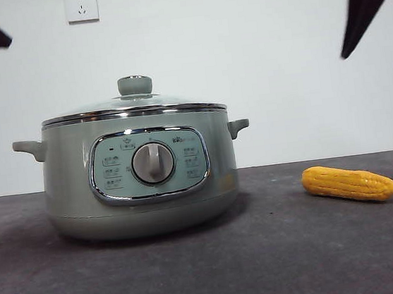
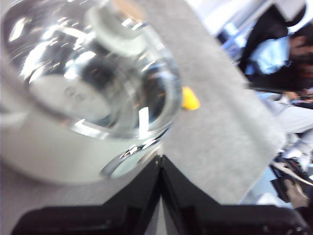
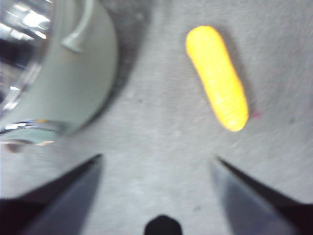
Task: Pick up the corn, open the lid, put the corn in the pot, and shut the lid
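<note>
- Corn [image 1: 349, 183], a small yellow-orange cob, lies on the grey tabletop [image 1: 211, 273] toward its right edge, well apart from the large sage-green electric pot [image 1: 139, 175].
- The domed glass lid [image 1: 133, 106] sits shut on the pot.
- The right gripper [image 3: 156, 171] hangs above the cob, jaws spread wide and empty.
- The left gripper [image 2: 160, 169] waits near the lid, jaws pressed together.
- Judged step: pick-up; next, descend and straddle the cob.

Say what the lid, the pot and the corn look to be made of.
Lid: clear glass with a shiny steel-looking rim, going by see-through dome and bright reflections; its knob looks matte pale green. Pot: smooth sage-green body, painted metal or plastic, with a chrome-framed panel. Corn: evenly yellow and slightly glossy, possibly a plastic model.
</note>
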